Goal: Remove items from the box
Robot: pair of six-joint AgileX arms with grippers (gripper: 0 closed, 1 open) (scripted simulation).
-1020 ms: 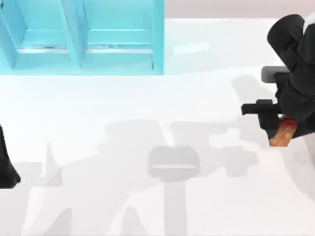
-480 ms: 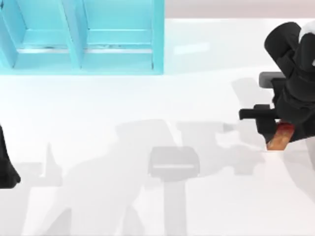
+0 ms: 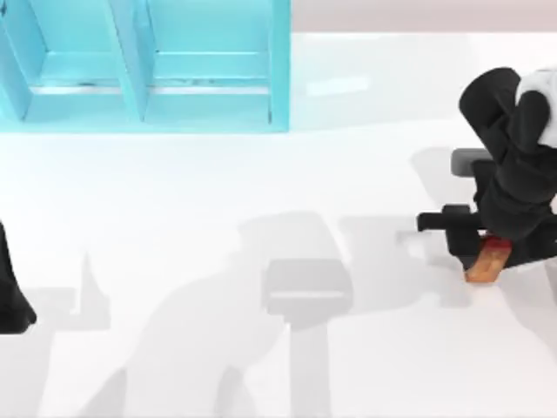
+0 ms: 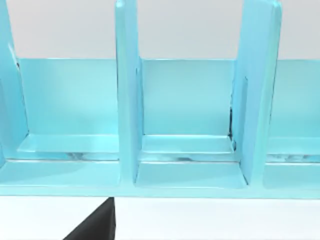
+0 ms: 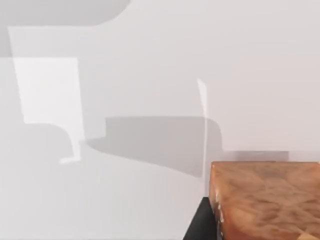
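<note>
My right gripper [image 3: 486, 251] is at the table's right side, shut on an orange-brown carton with a red top [image 3: 485, 264], far from the box. The right wrist view shows the carton's brown side [image 5: 265, 200] close up over the white table, with a dark finger [image 5: 202, 226] against it. The light blue box [image 3: 278, 70] with upright dividers stands at the back left. My left arm [image 3: 10, 300] is parked at the left edge, and its wrist view faces the box's compartments [image 4: 187, 150].
The white table [image 3: 261, 192] stretches between the box and the right arm, crossed by grey shadows of the arms. The box's right wall ends about mid-table at the back.
The right arm has carried the carton a little to the left and toward the table's front edge. The left arm has not moved.
</note>
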